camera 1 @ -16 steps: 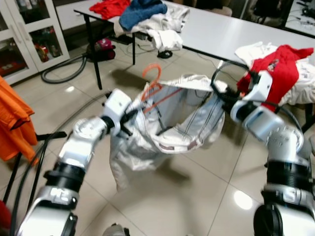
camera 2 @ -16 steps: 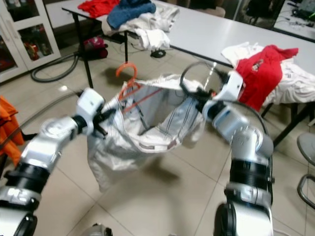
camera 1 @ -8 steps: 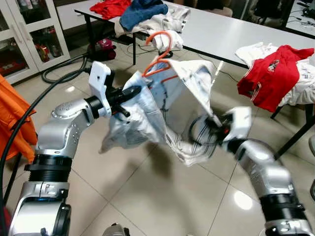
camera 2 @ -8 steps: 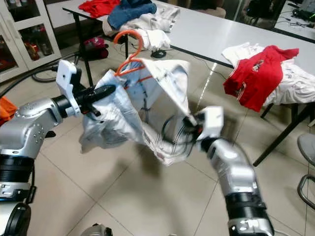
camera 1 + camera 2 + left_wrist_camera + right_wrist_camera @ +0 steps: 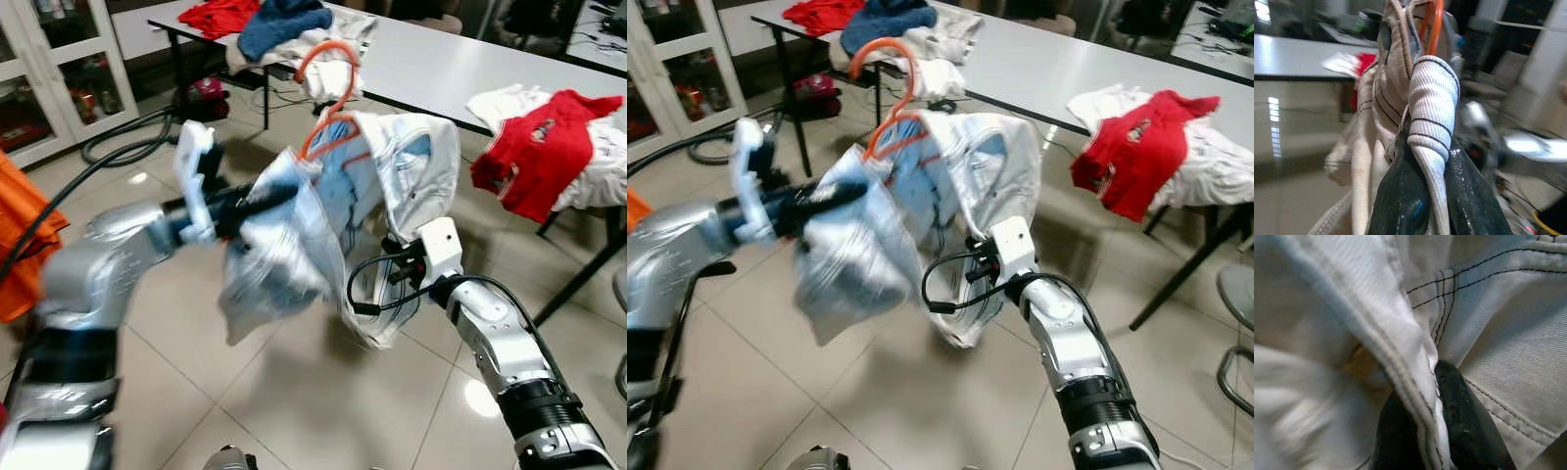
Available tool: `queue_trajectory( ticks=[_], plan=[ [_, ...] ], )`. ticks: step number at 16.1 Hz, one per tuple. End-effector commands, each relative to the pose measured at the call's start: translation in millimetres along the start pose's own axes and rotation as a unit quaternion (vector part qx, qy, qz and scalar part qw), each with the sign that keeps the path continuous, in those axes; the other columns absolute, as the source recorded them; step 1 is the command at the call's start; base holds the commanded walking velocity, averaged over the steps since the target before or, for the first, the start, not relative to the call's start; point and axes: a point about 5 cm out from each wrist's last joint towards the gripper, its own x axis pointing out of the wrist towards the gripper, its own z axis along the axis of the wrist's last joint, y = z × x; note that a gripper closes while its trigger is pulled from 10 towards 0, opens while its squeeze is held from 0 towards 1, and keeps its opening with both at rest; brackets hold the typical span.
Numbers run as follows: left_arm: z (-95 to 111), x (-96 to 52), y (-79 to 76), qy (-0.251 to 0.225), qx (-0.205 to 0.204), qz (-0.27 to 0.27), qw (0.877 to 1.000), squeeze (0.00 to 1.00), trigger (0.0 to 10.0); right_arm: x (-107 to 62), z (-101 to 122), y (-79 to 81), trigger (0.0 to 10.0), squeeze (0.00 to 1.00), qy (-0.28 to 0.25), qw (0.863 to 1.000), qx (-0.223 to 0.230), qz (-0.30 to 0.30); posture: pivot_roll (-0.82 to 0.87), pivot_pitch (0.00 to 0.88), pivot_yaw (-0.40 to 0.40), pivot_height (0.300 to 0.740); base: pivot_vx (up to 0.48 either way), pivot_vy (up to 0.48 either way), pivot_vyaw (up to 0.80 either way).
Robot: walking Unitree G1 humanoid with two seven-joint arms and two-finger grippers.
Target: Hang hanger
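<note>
Orange plastic hanger: its hook rises above the raised garment, its shoulders buried inside the cloth; it is held in mid-air over the tiled floor, in front of the long white table.
Garment: a pale grey-white jacket with dark stitched seams is draped over the hanger and sags between the two arms.
Left gripper: clamped on a ribbed striped edge of the jacket just under the hanger's neck, carrying most of the weight; the arm is blurred in the head views.
Right gripper: pinched on a seamed hem lower down, its two black fingers closed with the fold between them.
Surroundings: a red shirt and white clothes lie on the table at the right; a pile of red, blue and white laundry sits at the far end; orange cloth hangs at the left edge.
Step in hand: likely lifting the dressed hanger towards wherever it will hang; no rail can be made out.
Doing it well: keep the hook upright and free of cloth, and let the right gripper steady the hem without dragging the jacket off the hanger's shoulder.
Risk: the left grip holds fabric, not the hanger itself, so the hanger could slip or tilt.
</note>
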Motion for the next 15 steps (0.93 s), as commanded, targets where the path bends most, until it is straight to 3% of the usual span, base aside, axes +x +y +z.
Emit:
queue_trajectory(
  ticks=[1,3,4,8,9,10,11,15],
  plan=[
    [22,2.9,-14.3,-0.041,0.032,-0.056,0.997,0.0,10.0,-1.4,-7,-2.1,0.0,0.0,0.017,1.0,-0.007,-0.004,-0.12,0.0,-0.067,0.74,0.0,0.0,0.0],
    [19,-5.9,-22.4,-0.011,0.04,-0.095,0.995,0.0,10.0,-5.4,-11,-8.6,0.0,0.0,0.018,1.0,-0.02,0.0,-0.12,0.0,-0.071,0.74,0.0,0.0,0.0],
    [22,-6.6,-23.4,-0.018,0.032,-0.105,0.994,0.0,10.0,-6.4,-13,-7.9,0.0,0.0,0.019,0.999,-0.025,0.01,-0.12,0.0,-0.069,0.74,0.0,0.0,0.0],
    [25,-0.5,-25.5,-0.025,0.028,-0.114,0.993,0.0,10.0,-6.0,-18,5.0,0.0,0.0,0.012,0.998,-0.034,0.055,-0.12,0.0,-0.066,0.74,0.0,0.0,0.0],
    [22,1.0,-25.2,-0.021,0.028,-0.109,0.993,0.0,10.0,-6.0,-16,7.8,1.3,0.0,0.001,0.997,-0.025,0.068,-0.12,0.0,-0.064,0.74,0.0,0.0,0.0],
    [21,0.6,-25.7,-0.019,0.027,-0.111,0.993,0.0,10.0,-6.0,-15,7.9,4.7,0.0,-0.003,0.997,-0.026,0.07,-0.12,0.0,-0.064,0.74,0.0,0.0,0.0],
    [20,0.0,-25.2,-0.017,0.024,-0.111,0.993,0.0,10.0,-6.3,-13,9.4,10.0,1.0,-0.013,0.996,-0.019,0.083,-0.12,0.0,-0.066,0.74,0.0,0.0,0.0],
    [18,-0.9,-17.3,-0.013,0.026,-0.085,0.996,0.0,10.0,-9.0,-10,9.0,10.0,1.0,-0.028,0.995,-0.023,0.096,-0.12,0.0,-0.064,0.74,0.0,0.0,0.0]
  ],
)
